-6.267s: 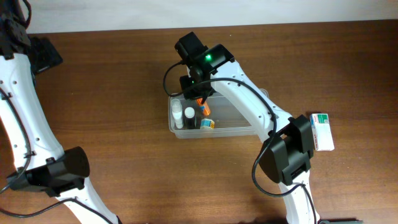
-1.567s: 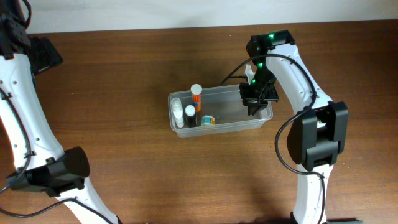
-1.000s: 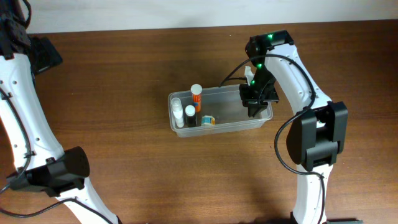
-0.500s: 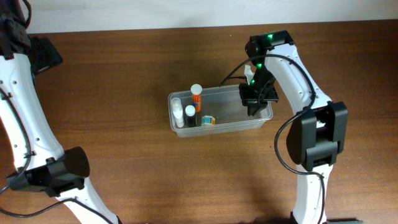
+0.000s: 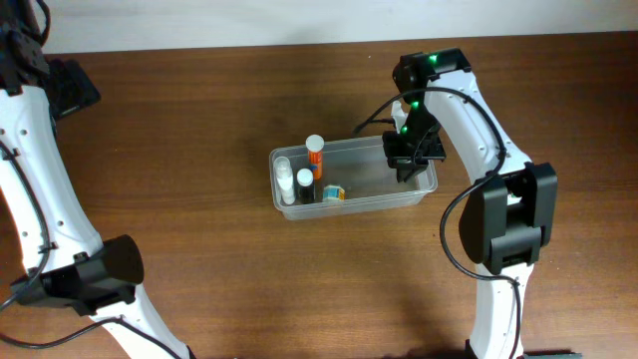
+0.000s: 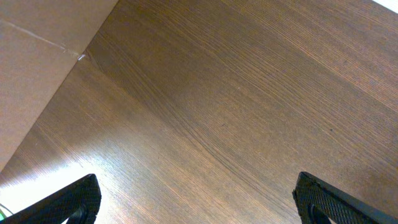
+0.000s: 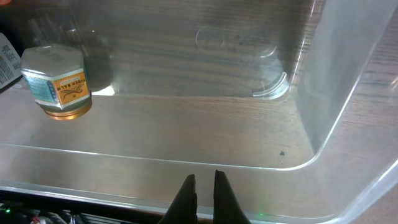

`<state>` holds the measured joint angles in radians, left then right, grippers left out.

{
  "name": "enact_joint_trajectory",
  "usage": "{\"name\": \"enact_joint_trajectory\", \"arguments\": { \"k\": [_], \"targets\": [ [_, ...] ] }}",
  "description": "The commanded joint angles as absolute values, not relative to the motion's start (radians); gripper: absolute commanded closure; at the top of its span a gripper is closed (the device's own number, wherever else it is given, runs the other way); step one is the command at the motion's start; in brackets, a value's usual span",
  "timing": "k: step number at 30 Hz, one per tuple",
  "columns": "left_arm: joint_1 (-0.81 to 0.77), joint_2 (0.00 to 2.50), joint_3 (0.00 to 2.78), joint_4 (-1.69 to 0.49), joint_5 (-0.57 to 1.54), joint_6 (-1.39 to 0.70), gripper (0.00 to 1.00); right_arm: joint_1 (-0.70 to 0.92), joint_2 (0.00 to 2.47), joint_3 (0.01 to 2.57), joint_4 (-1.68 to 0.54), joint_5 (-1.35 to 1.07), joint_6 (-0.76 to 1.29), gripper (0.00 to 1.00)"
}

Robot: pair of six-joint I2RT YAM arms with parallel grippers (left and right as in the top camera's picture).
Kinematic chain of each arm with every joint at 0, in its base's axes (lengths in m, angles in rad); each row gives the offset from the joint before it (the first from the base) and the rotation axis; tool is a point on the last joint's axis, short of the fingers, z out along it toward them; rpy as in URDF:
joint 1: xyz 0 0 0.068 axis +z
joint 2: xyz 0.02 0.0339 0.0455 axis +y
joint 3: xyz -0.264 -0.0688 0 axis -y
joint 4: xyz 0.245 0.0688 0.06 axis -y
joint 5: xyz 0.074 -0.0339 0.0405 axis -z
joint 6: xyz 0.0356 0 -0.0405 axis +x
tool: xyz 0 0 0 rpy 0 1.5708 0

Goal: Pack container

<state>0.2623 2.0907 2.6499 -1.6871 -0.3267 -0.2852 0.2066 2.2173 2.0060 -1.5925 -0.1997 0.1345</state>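
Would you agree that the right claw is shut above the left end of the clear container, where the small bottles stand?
Not quite: the right claw is shut, but above the right end of the container. The small bottles stand at the left end, as the overhead view shows.

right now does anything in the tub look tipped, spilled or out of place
Nothing stands out. The clear container sits flat on the table, its bottles grouped upright at its left end beside a small hexagonal jar; the right half is bare, with no spill visible.
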Motion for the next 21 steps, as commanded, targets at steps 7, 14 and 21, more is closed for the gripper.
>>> {"name": "enact_joint_trajectory", "arguments": {
  "k": [7, 14, 21],
  "targets": [
    [0.266, 2.096, 2.653, -1.687, -0.337, -0.295, 0.0, 0.218, 2.213, 1.996, -1.565, -0.163, 0.127, 0.96],
    [0.266, 2.096, 2.653, -1.687, -0.337, -0.295, 0.0, 0.218, 2.213, 1.991, -1.558, -0.163, 0.118, 0.96],
    [0.266, 2.096, 2.653, -1.687, -0.337, -0.295, 0.0, 0.218, 2.213, 1.919, -1.542, -0.164, 0.111, 0.96]
  ]
}}
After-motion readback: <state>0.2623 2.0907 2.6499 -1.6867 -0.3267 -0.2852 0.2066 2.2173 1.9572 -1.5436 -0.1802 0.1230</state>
